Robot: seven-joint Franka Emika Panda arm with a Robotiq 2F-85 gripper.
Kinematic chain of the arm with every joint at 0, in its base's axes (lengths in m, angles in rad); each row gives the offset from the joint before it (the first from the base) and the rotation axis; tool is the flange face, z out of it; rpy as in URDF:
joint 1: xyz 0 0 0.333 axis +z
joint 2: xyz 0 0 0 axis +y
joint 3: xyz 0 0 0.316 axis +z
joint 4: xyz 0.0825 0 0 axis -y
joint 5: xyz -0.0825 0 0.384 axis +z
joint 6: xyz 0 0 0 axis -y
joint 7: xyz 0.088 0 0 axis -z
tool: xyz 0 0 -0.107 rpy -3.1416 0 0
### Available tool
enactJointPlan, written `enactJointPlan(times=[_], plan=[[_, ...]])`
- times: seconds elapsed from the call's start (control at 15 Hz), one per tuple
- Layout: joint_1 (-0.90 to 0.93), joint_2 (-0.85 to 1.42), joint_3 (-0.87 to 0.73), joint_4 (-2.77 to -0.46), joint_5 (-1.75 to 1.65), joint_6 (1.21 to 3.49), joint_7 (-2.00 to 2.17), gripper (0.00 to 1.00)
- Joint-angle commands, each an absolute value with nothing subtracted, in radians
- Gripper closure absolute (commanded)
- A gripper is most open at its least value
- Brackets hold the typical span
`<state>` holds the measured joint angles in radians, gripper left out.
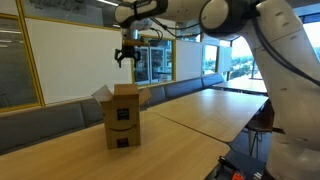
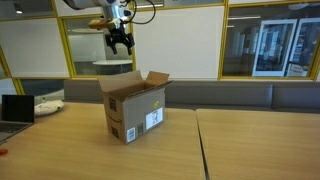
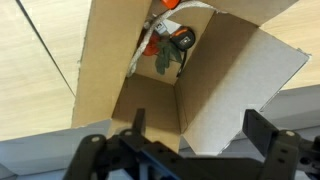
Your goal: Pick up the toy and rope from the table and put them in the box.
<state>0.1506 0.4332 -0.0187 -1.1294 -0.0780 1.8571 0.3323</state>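
The brown cardboard box [image 1: 123,117] stands upright on the tan table [image 1: 200,115] with its top flaps open; it also shows in an exterior view [image 2: 135,108] and from above in the wrist view [image 3: 150,85]. Inside it, at the bottom, lies the toy [image 3: 170,48], green with red and orange parts, and a whitish strand of the rope [image 3: 146,38] beside it. My gripper [image 1: 125,56] hangs high above the box, open and empty; it shows in both exterior views [image 2: 120,45] and in the wrist view [image 3: 195,125].
A padded bench [image 1: 60,110] runs along the wall behind the table. A laptop [image 2: 15,108] and a white object [image 2: 48,104] sit on the table's left side in the second exterior view. A seam line [image 2: 197,140] crosses the table top. Glass walls stand behind.
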Motion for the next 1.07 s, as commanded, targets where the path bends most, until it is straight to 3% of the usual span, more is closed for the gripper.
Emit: enactJointPlan(times=[0.0,1.0], plan=[[0.165,0.198,-0.031,-1.371,-0.145,1.876,0.338,0.00],[0.011,-0.436,-0.078,-2.179,-0.088,1.828,-0.025,0.00]])
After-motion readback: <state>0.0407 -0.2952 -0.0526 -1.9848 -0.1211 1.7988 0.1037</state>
